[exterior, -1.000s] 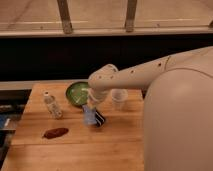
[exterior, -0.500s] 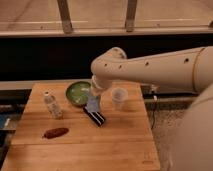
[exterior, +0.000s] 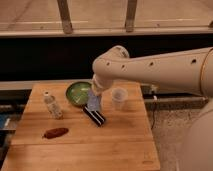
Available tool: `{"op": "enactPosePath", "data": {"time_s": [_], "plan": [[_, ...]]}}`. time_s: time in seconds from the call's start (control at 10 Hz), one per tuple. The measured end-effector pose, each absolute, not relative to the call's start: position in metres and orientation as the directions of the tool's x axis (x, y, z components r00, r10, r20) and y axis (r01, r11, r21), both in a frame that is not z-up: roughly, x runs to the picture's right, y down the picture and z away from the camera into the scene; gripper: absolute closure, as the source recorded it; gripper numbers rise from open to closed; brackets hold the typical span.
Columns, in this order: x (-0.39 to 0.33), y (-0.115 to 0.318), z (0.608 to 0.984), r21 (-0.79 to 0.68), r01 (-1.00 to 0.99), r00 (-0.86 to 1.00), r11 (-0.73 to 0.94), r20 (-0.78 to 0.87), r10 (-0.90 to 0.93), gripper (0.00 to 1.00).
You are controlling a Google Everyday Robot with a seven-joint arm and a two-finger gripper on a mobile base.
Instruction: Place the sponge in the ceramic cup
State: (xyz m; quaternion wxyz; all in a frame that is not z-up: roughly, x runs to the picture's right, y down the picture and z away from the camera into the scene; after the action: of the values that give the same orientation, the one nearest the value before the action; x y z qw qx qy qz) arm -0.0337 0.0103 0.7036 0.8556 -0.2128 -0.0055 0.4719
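Left of the ceramic cup (exterior: pixel 118 97): the sponge (exterior: pixel 93 104) sat just under the gripper (exterior: pixel 95 94).
Gripper's hold: could not tell.
Change: the sponge had moved higher up within a second.
Meaning: probably mid-carry, not yet in the cup.

The bench (exterior: pixel 120 145) is pale honey-brown wood with faint plank lines. On it stand a green pan (exterior: pixel 78 92), a whitish ceramic cup (exterior: pixel 119 97) and a clear bottle (exterior: pixel 52 105) with a white cap; a reddish-brown lump (exterior: pixel 55 132) lies near. The arm (exterior: pixel 155 72) is cream with small dark dots. The sponge (exterior: pixel 93 101) is blue-grey. The gripper (exterior: pixel 95 115), between pan and cup, looks cream like the arm.
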Motion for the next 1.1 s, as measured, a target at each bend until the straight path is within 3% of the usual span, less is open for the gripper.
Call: {"op": "enactPosePath", "data": {"time_s": [0.4, 1.1], "plan": [[-0.028, 0.005, 0.713, -0.366, -0.818, 0.526, 0.443, -0.166, 0.834, 1.0], [0.07, -0.072, 0.749, -0.242, -0.903, 0.386, 0.356, -0.087, 0.918, 1.0]]}}
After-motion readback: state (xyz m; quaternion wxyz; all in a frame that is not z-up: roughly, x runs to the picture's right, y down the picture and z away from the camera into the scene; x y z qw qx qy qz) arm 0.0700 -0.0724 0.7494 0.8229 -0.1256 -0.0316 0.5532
